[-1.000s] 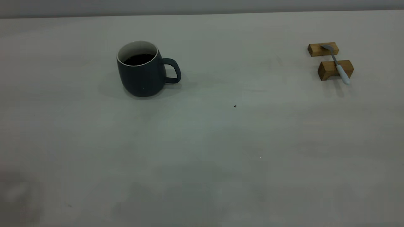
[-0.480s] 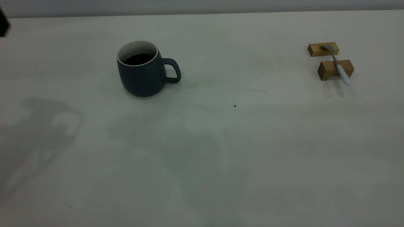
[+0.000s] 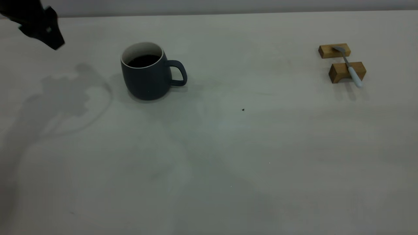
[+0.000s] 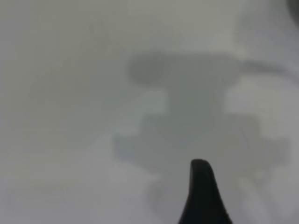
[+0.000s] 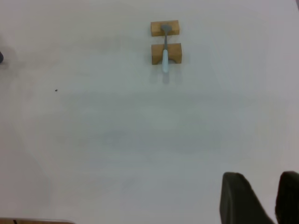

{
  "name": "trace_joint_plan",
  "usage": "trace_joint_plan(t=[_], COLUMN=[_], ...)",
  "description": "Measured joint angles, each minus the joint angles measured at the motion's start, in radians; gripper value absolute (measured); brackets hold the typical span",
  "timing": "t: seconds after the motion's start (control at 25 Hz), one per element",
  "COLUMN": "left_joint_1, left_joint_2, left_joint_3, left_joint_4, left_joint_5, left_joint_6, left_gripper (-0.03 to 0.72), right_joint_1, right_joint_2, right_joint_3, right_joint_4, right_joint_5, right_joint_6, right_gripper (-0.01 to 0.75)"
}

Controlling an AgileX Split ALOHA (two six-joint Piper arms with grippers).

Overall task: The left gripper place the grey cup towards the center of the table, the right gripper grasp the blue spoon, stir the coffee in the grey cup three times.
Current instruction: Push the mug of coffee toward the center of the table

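The grey cup [image 3: 148, 76] stands upright left of the table's middle, its handle [image 3: 179, 73] turned to the right and dark coffee [image 3: 143, 60] inside. My left gripper [image 3: 49, 34] hangs at the far left, well clear of the cup, apparently open; its wrist view shows a single black finger [image 4: 202, 191] over bare table. The blue spoon [image 3: 350, 67] lies across two wooden blocks at the far right, also seen as the spoon [image 5: 165, 55] in the right wrist view. My right gripper [image 5: 274, 186] is far short of it, part open and empty.
Two small wooden blocks [image 3: 334, 51] [image 3: 341, 72] hold the spoon. A tiny dark speck [image 3: 243, 109] marks the off-white table [image 3: 228, 156] near its middle. The left arm's shadow [image 3: 65, 94] falls on the table left of the cup.
My left gripper has come into the exterior view at the top left and moved right toward the cup, its shadow with it. Cup and spoon have not moved.
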Motion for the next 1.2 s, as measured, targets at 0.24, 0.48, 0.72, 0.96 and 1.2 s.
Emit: trace_joint_plan(t=[0.24,0.48,0.72,0.96,1.2], left_joint_1=[0.000,-0.002,-0.034,-0.073,-0.139], left_joint_2=[0.163,0.268,0.318,0.355,0.366], left_joint_3=[-0.111,-0.198,-0.252,-0.273,-0.275], left_joint_4=[-0.036,-0.236,-0.392,-0.440,-0.447], left_joint_5=[0.001,0.023,0.071,0.081,0.074], left_joint_6=[0.360,0.699,0.968,1.045,1.047], left_gripper=[0.585,0.585,0.585,0.585,0.585], right_joint_1=[0.000,0.000,0.000,0.000,0.000], right_joint_2=[0.000,0.000,0.000,0.000,0.000], right_joint_3=[0.000,0.000,0.000,0.000,0.000], right_joint_4=[0.000,0.000,0.000,0.000,0.000], right_joint_5=[0.000,0.000,0.000,0.000,0.000], right_joint_6=[0.000,0.000,0.000,0.000,0.000], right_gripper=[0.238,0.238,0.238,0.238,0.238])
